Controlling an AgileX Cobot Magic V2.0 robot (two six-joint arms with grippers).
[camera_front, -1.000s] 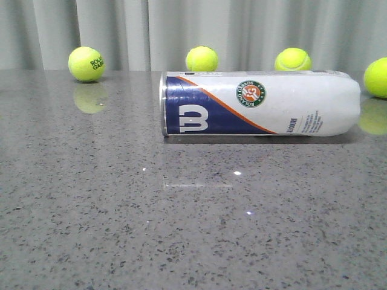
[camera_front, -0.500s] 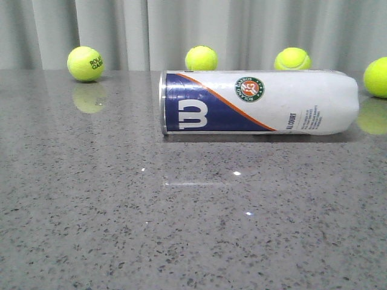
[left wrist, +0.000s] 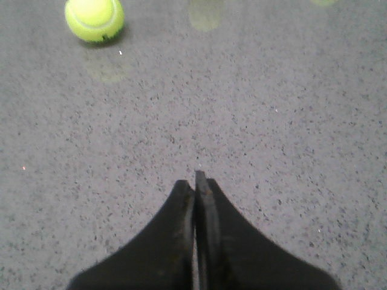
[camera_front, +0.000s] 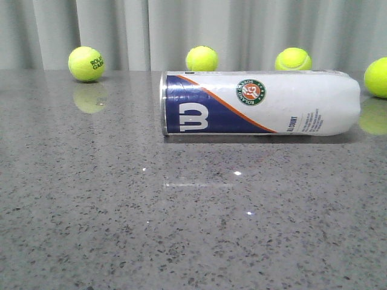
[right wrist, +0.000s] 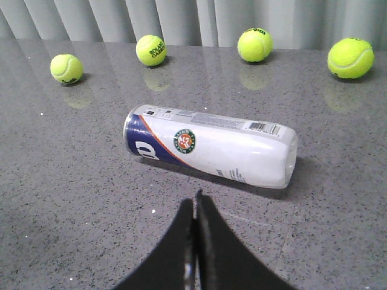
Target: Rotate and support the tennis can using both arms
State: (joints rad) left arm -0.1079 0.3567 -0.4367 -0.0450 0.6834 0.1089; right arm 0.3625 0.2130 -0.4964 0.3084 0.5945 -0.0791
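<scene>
The tennis can (camera_front: 260,103) lies on its side on the grey speckled table, metal rim to the left, navy band with white W and the round logo facing the camera. It also shows in the right wrist view (right wrist: 211,145), lying flat just beyond my right gripper (right wrist: 196,196), which is shut and empty, short of the can. My left gripper (left wrist: 195,179) is shut and empty over bare table; the can is out of its view. Neither arm shows in the front view.
Several yellow-green tennis balls stand along the back of the table by the grey curtain: one far left (camera_front: 86,63), one behind the can (camera_front: 201,58), one further right (camera_front: 292,59), one at the right edge (camera_front: 377,77). One ball (left wrist: 94,20) shows in the left wrist view.
The can's picture shifted very slightly between frames and is back where it was. No arm has come into the front view.
</scene>
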